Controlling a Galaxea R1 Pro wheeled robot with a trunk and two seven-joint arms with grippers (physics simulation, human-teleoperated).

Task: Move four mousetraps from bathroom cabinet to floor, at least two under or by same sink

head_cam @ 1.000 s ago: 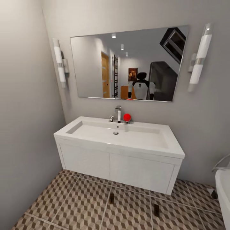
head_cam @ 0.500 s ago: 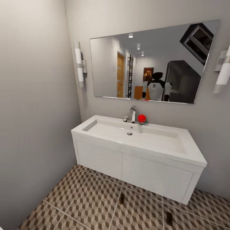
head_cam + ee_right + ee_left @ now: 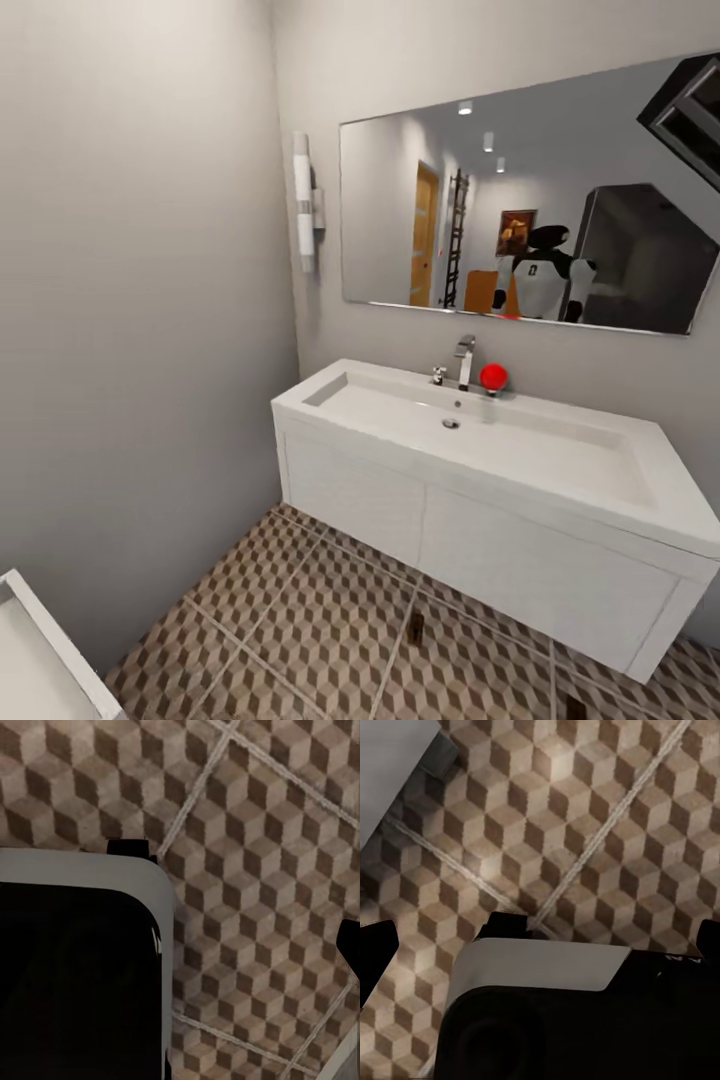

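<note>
A: What fills the head view, largest first?

B: Grey walls meeting at a corner, then the bathroom floor (image 3: 300, 620) of large square tiles in a brown, beige and cream cube pattern with pale grout lines. Against the far wall, from centre toward 3 o'clock, hangs the long white rectangular trough sink (image 3: 520, 450) on its white vanity. Above it a wide frameless mirror (image 3: 530, 200) reflects the white-and-black robot and a doorway.

A: And the smaller items?

B: A white tubular wall lamp (image 3: 304, 200) at 11 o'clock of the basin; a chrome tap (image 3: 463, 362) at the basin's rear edge; a red ball-shaped object (image 3: 493, 377) just beside the tap. A white rimmed fixture's corner (image 3: 50, 655) sits at 7 o'clock.

A: Where are the task's pieces?

B: One small flat dark-brown rectangular mousetrap (image 3: 416, 628) lies on the tiles at 6 o'clock, just in front of the vanity. A second dark piece (image 3: 575, 708) lies at 5 o'clock, cut off by the frame edge.

A: The pincers?

B: Both wrist views show dark housing over cube-patterned tile; I cannot tell whether either pincer is released or clenched.
</note>
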